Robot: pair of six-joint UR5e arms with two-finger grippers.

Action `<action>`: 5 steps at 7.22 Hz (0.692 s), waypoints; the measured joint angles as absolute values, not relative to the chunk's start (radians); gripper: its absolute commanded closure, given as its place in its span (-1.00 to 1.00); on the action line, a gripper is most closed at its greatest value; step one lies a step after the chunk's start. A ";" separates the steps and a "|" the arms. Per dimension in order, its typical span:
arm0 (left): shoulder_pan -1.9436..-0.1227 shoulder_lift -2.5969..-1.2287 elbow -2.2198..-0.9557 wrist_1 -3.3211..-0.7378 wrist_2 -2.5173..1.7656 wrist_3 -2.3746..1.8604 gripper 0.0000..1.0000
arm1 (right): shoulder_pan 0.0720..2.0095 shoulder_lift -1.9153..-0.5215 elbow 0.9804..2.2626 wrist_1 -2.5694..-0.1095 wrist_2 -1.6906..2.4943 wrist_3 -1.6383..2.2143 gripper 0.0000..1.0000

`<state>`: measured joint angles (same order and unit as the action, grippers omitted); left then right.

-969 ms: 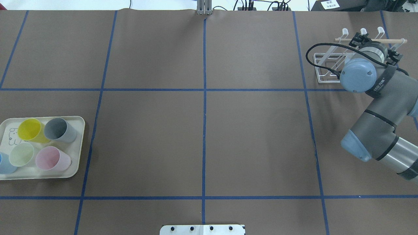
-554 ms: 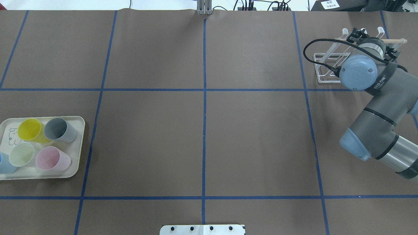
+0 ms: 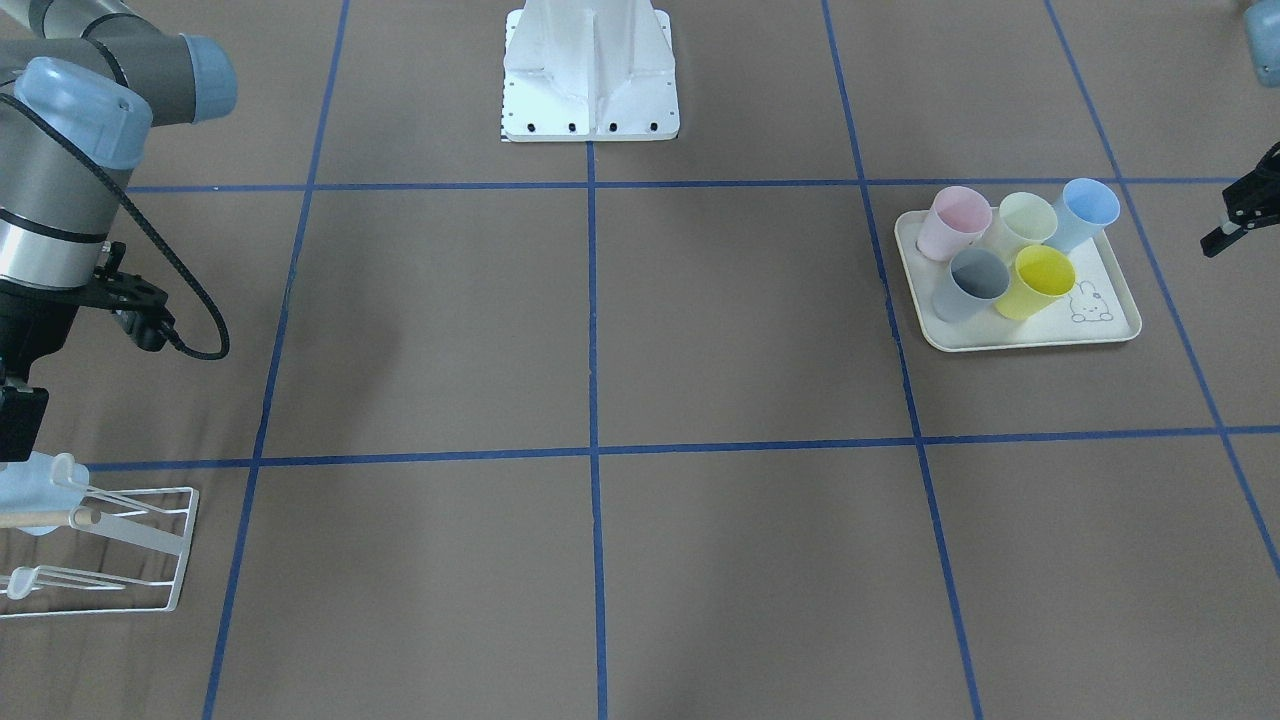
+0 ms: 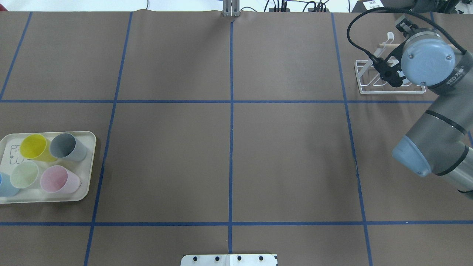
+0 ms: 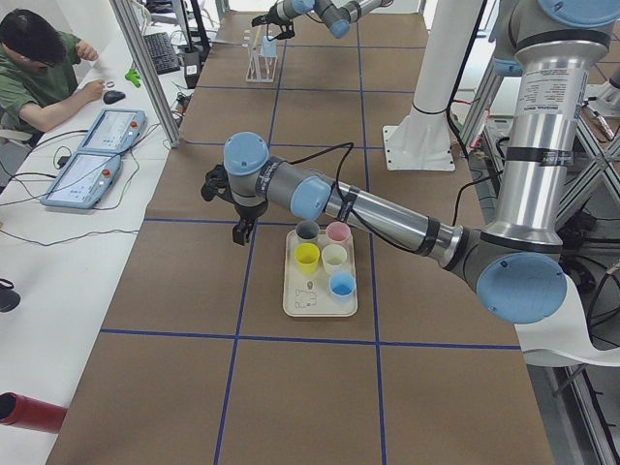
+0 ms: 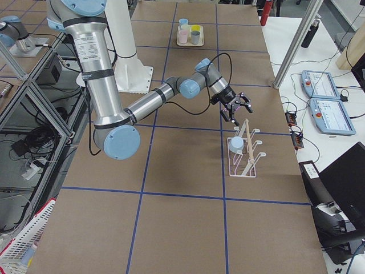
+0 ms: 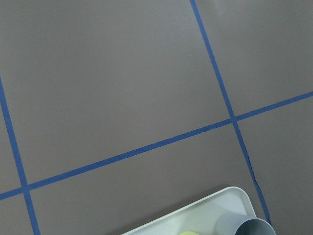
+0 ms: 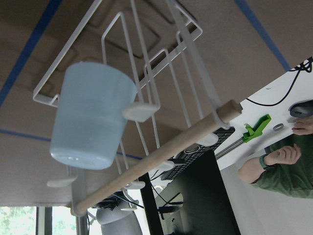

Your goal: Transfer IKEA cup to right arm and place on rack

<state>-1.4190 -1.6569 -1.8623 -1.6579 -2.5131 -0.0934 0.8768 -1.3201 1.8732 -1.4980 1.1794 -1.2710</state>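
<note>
1. A brown desk (image 4: 288, 155) gridded with blue tape (image 4: 231, 147) fills the scene.
2. The right gripper (image 6: 235, 113) hovers just above the rack (image 4: 388, 92), jaws spread and holding nothing.
3. The pale blue cup (image 8: 90, 122) hangs over a rack prong beside the wooden dowel (image 8: 161, 155), apart from that gripper.
4. The left gripper (image 3: 1232, 222) hangs near the cream tray (image 3: 1110, 325); it is released.
5. The tray carries five cups (image 3: 1022, 240).

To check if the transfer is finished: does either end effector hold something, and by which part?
Nothing is held. The blue cup hangs on the rack, clear of the right end effector; the left end effector is empty.
</note>
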 measured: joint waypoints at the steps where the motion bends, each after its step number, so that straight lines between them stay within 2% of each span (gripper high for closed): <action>1: -1.403 -1.651 -1.875 -1.661 -2.509 -0.092 -1.00 | 0.886 -1.320 1.893 -1.498 1.260 -1.139 -0.98; 5: -1.304 -1.606 -1.883 -1.692 -2.330 -0.202 -1.00 | 0.900 -1.324 2.010 -1.489 1.572 -0.431 -1.00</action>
